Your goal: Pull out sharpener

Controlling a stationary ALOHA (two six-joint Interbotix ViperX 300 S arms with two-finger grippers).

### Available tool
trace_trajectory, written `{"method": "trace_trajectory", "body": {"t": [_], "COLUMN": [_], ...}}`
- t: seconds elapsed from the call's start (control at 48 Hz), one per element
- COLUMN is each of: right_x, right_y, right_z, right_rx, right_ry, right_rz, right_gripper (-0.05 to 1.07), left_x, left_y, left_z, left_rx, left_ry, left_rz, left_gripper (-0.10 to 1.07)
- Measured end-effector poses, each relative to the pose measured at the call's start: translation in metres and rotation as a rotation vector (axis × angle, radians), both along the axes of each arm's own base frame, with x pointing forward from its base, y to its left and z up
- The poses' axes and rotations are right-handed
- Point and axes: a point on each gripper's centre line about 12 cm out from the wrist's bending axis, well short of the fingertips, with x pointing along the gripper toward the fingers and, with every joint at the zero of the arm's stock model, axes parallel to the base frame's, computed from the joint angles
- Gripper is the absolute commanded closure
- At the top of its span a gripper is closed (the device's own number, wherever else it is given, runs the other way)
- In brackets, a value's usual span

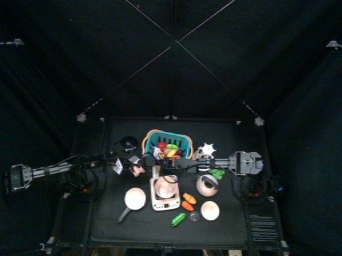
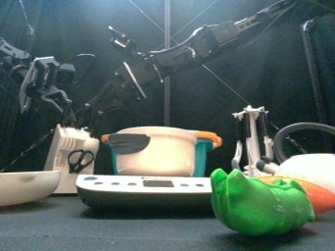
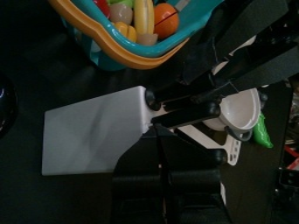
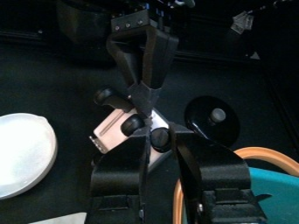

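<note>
The step in hand is the grasp itself, with the pull not yet begun. In the right wrist view the right gripper (image 4: pixel 152 133) sits at the end of the white block (image 4: pixel 114 131) in the middle of the frame. Its jaws are held part-way apart around a dark, knobbed handle that is probably the sharpener (image 4: pixel 138 122). The handle sits at the block's edge just right of centre, and nothing of its shaft shows, so it looks fully seated in its slot. How firmly the jaws bear on it cannot be made out.

The left gripper (image 3: pixel 162 144) has its jaws pressed together with nothing between them. It hangs close over the block, which fills the left middle of the left wrist view. It may be there to brace the block, but contact cannot be confirmed.

The next move likely calls for a straight draw along the slot's line. The block should be kept from sliding or tipping on the worktop (image 1: pixel 107 225), since it is light-looking and smooth.

The block is a plain, flat-sided slab, matte white and probably plastic. The handle is black, rounded and slightly glossy. The basket (image 3: pixel 128 54) at the upper middle of the left wrist view has a smooth teal and orange rim and holds bright toy food.
</note>
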Motion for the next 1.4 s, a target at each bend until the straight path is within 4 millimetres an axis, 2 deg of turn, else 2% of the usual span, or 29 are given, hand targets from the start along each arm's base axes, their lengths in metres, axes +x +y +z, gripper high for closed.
{"method": "trace_trajectory", "body": {"t": [0.333,0.604,1.396], "right_x": [0.0003,0.0006,0.0007], "right_y": [0.0008,0.0007,0.0032], "right_z": [0.0006,0.0000,0.0009], "right_rx": [-0.011,-0.017,-0.020], "right_ry": [0.000,0.004,0.002], "right_rz": [0.006,0.008,0.014], "right_gripper": [0.48,0.62,0.64], "left_x": [-0.0004,-0.0005,-0.0013], "left_y": [0.0002,0.0000,0.0004], "left_z": [-0.0006,-0.0007,-0.0018], "left_rx": [-0.001,-0.001,-0.003], "left_ry": [0.001,0.003,0.005], "left_rz": [0.002,0.001,0.004], "left_gripper": [0.85,0.85,0.85]}}
